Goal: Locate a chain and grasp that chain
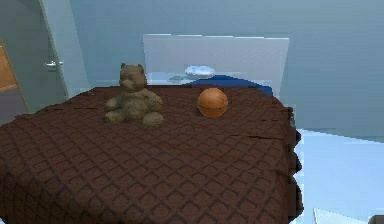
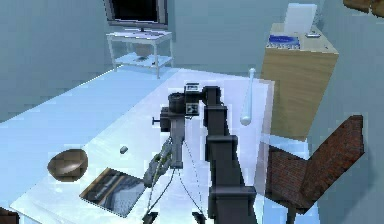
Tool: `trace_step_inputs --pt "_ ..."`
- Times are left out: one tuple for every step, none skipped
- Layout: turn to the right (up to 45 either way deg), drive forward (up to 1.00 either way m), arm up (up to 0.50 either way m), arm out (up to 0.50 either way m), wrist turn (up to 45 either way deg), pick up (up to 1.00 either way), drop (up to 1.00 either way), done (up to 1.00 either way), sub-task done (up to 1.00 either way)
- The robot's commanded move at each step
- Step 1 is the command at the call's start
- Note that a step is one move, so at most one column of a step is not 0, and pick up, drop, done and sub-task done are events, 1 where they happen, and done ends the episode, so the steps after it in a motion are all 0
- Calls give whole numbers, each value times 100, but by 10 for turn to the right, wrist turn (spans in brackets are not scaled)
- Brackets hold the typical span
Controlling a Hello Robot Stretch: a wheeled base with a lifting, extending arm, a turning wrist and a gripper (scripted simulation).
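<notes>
Arm side view: tiny grey blob (image 2: 123, 149), perhaps the chain; gripper (image 2: 165, 165) jaw state unclear.

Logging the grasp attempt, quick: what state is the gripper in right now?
Gripper: state cannot be told, nor whether it holds anything; it shows against the white table.

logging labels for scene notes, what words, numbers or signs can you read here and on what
No text can be read.
On the white squares of the arm: black marks, not letters.
On the flat dark slab on the white table: no print to be told.
On the things atop the wooden cabinet: too small to read.
On the teddy bear, orange ball and brown bedcover: none.
</notes>
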Motion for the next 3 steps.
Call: trace_step_inputs --pt "0 0 0 0 450 0 0 0 0" --pt "0 0 0 0 450 0 0 0 0" --pt "0 0 0 0 420 0 0 0 0"
